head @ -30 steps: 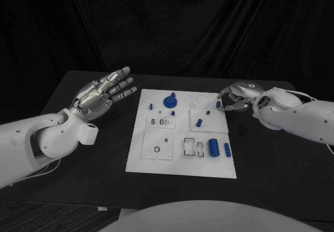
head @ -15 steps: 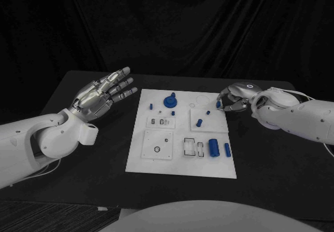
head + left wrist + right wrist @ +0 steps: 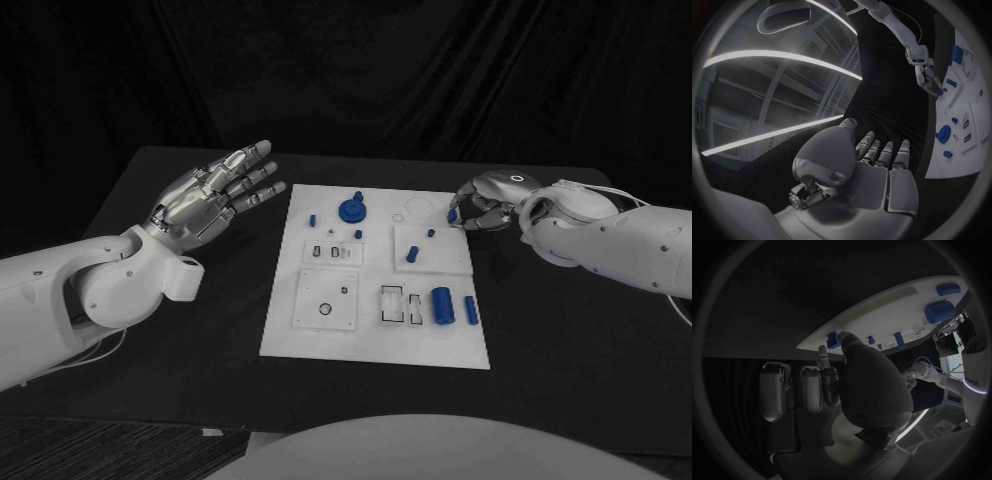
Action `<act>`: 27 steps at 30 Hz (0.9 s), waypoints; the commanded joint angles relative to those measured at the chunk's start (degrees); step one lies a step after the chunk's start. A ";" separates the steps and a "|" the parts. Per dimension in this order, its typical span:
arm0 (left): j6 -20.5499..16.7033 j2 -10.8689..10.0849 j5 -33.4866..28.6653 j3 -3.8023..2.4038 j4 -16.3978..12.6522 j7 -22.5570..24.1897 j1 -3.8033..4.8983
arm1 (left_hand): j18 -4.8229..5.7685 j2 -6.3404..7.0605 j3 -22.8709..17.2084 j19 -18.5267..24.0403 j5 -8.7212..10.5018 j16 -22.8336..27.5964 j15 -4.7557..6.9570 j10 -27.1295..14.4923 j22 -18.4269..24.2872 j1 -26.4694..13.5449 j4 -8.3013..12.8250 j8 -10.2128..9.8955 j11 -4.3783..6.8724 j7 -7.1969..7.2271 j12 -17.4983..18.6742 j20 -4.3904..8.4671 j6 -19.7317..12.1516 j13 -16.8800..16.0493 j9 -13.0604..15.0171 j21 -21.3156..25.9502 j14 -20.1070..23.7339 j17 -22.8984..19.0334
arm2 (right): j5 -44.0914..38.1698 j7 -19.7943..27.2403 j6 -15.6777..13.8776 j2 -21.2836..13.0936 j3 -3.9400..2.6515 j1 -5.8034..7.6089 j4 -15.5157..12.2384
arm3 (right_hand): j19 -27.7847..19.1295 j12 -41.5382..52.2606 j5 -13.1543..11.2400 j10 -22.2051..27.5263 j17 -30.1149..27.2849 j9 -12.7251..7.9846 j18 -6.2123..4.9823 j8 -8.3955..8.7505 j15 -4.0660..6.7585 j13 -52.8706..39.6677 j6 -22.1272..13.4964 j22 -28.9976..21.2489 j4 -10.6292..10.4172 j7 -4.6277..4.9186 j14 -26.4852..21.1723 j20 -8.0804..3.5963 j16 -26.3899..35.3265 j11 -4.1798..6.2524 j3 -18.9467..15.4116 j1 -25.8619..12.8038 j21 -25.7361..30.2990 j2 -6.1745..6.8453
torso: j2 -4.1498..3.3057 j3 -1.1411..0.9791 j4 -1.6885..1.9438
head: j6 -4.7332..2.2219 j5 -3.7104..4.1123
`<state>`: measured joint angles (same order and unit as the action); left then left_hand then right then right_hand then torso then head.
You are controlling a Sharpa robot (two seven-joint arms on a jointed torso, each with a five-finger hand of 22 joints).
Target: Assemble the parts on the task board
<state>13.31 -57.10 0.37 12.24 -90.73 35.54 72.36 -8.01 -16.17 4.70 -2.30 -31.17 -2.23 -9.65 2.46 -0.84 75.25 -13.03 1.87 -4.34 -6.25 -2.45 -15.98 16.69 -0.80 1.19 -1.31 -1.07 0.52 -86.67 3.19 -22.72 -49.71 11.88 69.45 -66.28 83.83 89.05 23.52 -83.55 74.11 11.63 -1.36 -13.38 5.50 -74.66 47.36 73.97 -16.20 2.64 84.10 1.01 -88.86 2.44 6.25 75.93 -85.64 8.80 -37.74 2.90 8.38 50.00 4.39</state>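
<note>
right hand [image 3: 483, 205] pinches small blue peg [image 3: 453, 215] at task board [image 3: 378, 345] upper-right edge; likely light, rigid, slippery | grip mid-shaft | left hand [image 3: 214, 192] wide, empty

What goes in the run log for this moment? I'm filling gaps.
left robot hand: open, raised beside board | right robot hand: pinching blue part at board's far right edge

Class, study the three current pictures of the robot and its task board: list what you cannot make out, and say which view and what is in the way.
- Head view: how the right hand meets the small blue part at the task board edge; curled fingers cover it.
- Right wrist view: the same contact; the thumb blocks it.
- Left wrist view: the board's near end is cut off by the circle's rim.
- Head view: the board's small slots are too small to read.
</note>
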 commanded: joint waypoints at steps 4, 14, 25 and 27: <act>1.20 0.10 0.02 -0.06 -0.05 0.05 -0.10 | -2.03 0.13 -2.64 -0.18 -0.98 -1.24 -0.51 -0.09 -0.31 0.53 0.34 0.65 -0.51 0.02 -1.27 -0.18 0.38 -0.44 1.07 -0.76 -0.44 0.48 | -0.08 -1.56 0.47 0.31 -0.02 -0.17 0.27 | 3.37 0.95 0.97 -6.45 15.89 0.82 -0.08 -1.38 0.10 -15.34 1.13 13.97 -0.17 0.15 5.90 -0.18 -1.14 -0.28 1.30 1.40 0.52 -0.73 | -0.01 0.03 0.04 | 0.00 0.09; 1.41 0.16 0.02 -0.06 0.10 -0.20 -0.14 | -2.03 0.18 -2.66 -0.20 -0.98 -1.25 -0.51 -0.10 -0.32 0.52 0.35 0.66 -0.54 0.00 -1.27 -0.19 0.38 -0.43 1.07 -0.78 -0.43 0.48 | -0.08 -1.49 0.17 0.82 -0.02 -0.19 0.67 | 3.26 0.95 0.96 -6.45 15.89 0.93 -0.14 -1.63 0.06 -15.34 1.65 13.89 -0.18 0.19 5.90 -0.13 -1.14 -0.32 1.38 1.47 0.74 -0.89 | 0.00 0.00 -0.02 | 0.00 0.07; 1.51 0.17 0.02 -0.06 0.22 -0.41 -0.18 | -2.03 0.22 -2.67 -0.20 -0.98 -1.25 -0.51 -0.11 -0.32 0.52 0.37 0.66 -0.56 -0.01 -1.28 -0.19 0.37 -0.43 1.07 -0.78 -0.43 0.47 | -0.08 -1.48 0.06 0.95 -0.02 -0.21 0.75 | 3.10 0.95 2.87 -6.45 15.89 2.21 -0.24 -3.47 0.17 -15.34 4.64 13.76 0.06 -0.19 5.90 -0.15 -1.14 -0.06 1.89 1.91 1.17 -1.93 | -0.01 0.02 0.05 | 0.00 0.06; 1.54 0.16 0.02 -0.06 0.23 -0.47 -0.19 | -2.03 0.22 -2.67 -0.20 -0.98 -1.25 -0.51 -0.11 -0.32 0.52 0.37 0.66 -0.56 -0.01 -1.28 -0.19 0.37 -0.43 1.07 -0.78 -0.43 0.47 | -0.08 -1.46 -0.04 0.94 -0.02 -0.21 0.73 | 3.07 0.95 3.71 -6.45 15.89 2.75 -0.26 -4.07 0.26 -15.34 5.37 13.73 0.20 -0.31 5.90 -0.22 -1.14 0.04 2.03 2.06 1.28 -2.21 | 0.00 0.02 0.06 | 0.00 0.08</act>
<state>13.97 -57.02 0.37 12.24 -90.47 34.70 72.27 -8.01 -16.17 4.70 -2.30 -31.17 -2.23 -9.65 2.46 -0.87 75.25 -13.03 1.88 -4.34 -6.25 -2.88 -15.97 16.70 -0.80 1.25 -1.32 -1.07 0.52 -86.67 2.80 -22.59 -48.74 11.89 69.39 -65.58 83.83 89.05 25.76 -83.73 74.11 13.49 -1.37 -16.53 5.49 -74.66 52.41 73.97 -16.19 2.33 84.10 1.01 -88.86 2.25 6.26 77.50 -85.13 7.22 -37.74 2.91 8.40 50.00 4.43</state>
